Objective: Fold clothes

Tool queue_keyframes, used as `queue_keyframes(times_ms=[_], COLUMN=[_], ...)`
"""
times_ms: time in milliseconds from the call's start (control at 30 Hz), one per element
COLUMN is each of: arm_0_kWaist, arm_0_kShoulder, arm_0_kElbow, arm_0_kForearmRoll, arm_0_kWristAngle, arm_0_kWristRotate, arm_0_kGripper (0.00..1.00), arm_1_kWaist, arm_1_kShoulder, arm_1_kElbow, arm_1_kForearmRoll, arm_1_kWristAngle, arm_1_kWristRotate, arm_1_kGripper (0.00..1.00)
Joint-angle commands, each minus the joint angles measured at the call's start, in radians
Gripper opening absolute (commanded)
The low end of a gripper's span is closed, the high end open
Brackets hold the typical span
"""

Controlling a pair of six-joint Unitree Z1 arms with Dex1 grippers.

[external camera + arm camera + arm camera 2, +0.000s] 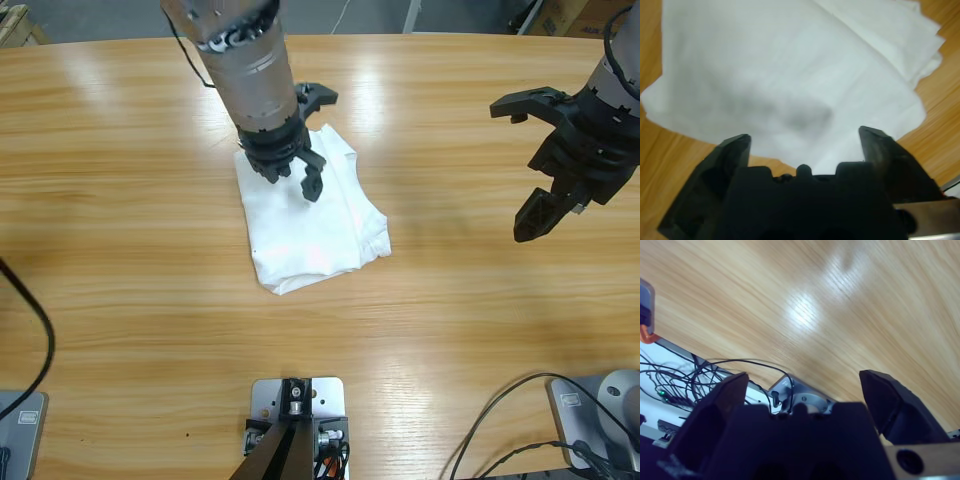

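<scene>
While the white cotton T-shirt [312, 225] lies folded on the long wooden desk [120, 200], both hands gape empty: left hand [305, 150] over it, right hand [540, 165] well apart; probably only tidying remains.

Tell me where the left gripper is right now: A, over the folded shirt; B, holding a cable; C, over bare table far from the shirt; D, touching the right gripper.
A: the left wrist view looks down on the white shirt between the open jaws of the left gripper, and the high view shows that gripper over the shirt.
</scene>
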Motion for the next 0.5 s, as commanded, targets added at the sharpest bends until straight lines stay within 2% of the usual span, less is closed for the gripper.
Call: queue_keyframes(times_ms=[33,267,500], arm_0_kWaist=[-0.057,-0.084,-0.084], arm_0_kShoulder=[0.121,0.156,0.193], arm_0_kElbow=[-0.015,-0.009,0.043], arm_0_kForearmRoll=[0.027,0.029,0.027], arm_0_kWristAngle=[0.039,0.044,0.105], arm_0_kWristRotate=[0.128,0.151,0.128], arm_0_kGripper=[0.968,0.968,0.968], arm_1_kWaist=[-0.014,-0.014,-0.014], arm_1_kShoulder=[-0.003,-0.002,-0.004], arm_1_kElbow=[0.033,0.034,0.032], arm_1_kForearmRoll=[-0.013,-0.014,-0.012], arm_1_kWristAngle=[0.016,0.019,0.020], arm_1_kWristRotate=[-0.012,-0.012,-0.014], arm_1_kGripper=[0.908,0.908,0.908])
